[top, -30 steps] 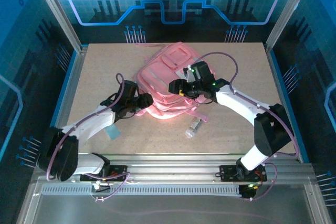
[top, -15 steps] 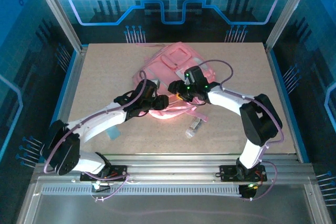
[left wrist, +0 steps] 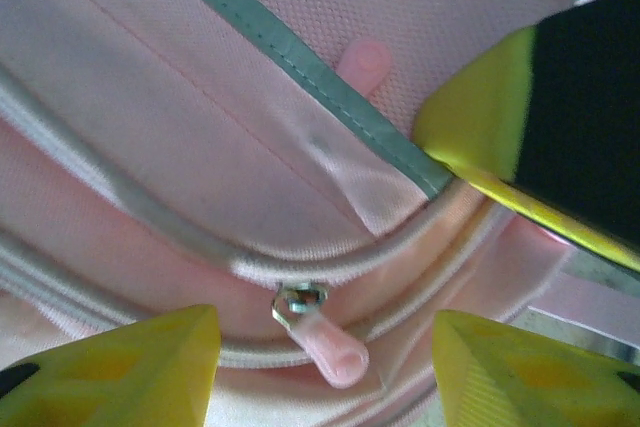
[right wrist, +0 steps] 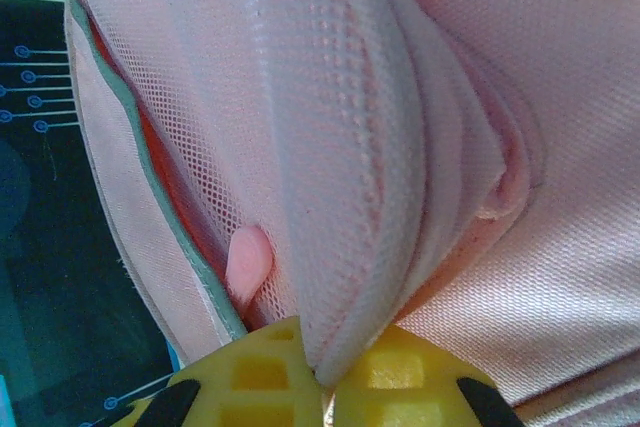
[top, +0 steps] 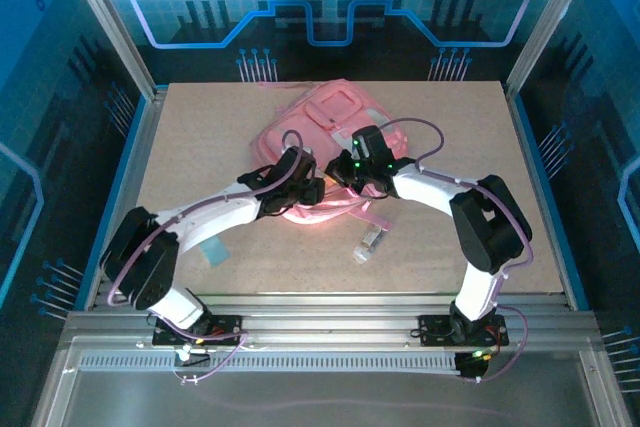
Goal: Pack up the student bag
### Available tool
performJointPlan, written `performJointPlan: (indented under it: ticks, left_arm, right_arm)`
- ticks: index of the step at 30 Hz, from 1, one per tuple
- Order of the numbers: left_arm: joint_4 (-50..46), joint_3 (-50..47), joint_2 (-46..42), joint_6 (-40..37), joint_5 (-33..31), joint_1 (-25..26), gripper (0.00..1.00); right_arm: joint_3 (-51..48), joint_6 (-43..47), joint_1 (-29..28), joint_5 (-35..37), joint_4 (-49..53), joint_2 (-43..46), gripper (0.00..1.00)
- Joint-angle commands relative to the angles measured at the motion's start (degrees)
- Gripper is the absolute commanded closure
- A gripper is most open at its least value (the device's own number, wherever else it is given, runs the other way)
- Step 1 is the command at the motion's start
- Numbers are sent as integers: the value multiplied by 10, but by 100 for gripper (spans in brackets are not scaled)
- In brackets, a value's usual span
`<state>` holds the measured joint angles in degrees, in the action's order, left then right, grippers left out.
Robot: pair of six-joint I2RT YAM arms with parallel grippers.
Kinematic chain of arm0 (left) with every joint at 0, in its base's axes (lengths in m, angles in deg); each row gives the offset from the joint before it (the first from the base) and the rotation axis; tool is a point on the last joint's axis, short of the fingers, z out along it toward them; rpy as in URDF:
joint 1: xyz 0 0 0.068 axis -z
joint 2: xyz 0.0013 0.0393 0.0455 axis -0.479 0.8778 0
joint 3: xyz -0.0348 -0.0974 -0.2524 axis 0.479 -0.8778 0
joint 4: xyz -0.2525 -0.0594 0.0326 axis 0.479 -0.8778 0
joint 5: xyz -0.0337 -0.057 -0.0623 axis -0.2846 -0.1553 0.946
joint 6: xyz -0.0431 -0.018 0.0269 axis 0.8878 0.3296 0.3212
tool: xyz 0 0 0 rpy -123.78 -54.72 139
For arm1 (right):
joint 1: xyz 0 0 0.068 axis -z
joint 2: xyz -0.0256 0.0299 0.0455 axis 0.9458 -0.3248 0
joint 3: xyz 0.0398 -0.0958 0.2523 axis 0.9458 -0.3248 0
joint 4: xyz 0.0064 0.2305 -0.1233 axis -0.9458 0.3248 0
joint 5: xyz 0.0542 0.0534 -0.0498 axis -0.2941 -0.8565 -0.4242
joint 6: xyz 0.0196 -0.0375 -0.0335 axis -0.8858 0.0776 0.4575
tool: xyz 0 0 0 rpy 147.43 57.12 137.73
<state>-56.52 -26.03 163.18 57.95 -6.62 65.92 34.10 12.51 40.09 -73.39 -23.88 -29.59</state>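
Top external view: I see the student bag at upper centre of the table.
Right jaws: pinched shut on a fold of bag fabric.
Left jaws: apart, flanking the zip pull, gripping nothing.
Loose items: small object on the table, below the bag.
Progress: I judge it early; nothing visibly packed.

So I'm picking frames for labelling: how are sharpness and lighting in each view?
Top external: sharp, blue-lit enclosure, the student bag slightly washed out under bright light. Left wrist: the zipper pull reads clearly, the left gripper is soft at the bottom edge. Right wrist: the bag's weave is crisp, the right gripper pinching it is slightly soft, dark background at left.
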Motion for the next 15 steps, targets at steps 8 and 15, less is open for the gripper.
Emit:
performJointPlan:
  ticks: [8,15]
  left_arm:
    - [-35,33,63,1,-51,3,72]
    - [-54,37,47,-12,-50,2,93]
  right_arm:
    - [-12,-18,7,-12,-81,53,100]
    - [-14,7,23,-12,-67,58,100]
